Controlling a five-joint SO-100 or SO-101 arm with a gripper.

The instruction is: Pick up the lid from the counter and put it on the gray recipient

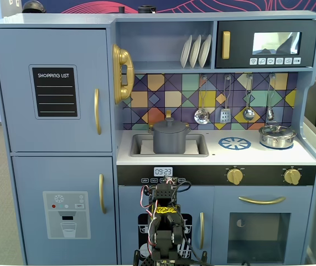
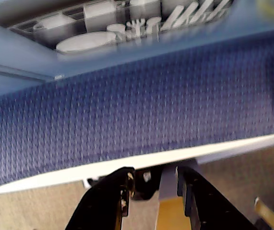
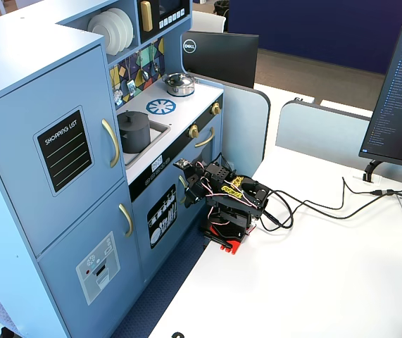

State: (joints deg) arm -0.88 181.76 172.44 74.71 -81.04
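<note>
Sitting in the sink point(image 1: 199, 148), gray recipient point(image 1: 170, 138) capped by lid point(image 1: 169, 123), gripper point(image 2: 152, 188) slightly parted, empty.

Gray recipient point(image 1: 170, 138): matte dark-gray cylindrical pot, upright, sitting in the sink recess at the left part of the toy kitchen counter in a fixed view. Small side handles stick out near its top edge on both sides. In the other fixed view point(image 3: 133, 132) it shows as a dark cylinder in the same sink, just left of the blue-and-white burner pattern.

Lid point(image 1: 170, 123): flat round dark-gray disc with a small center knob, same matte tone as the pot. It lies level on top of the pot, covering its mouth, knob pointing up. Also seen capping the pot from the side point(image 3: 131, 117). Neither shows in the wrist view.
</note>
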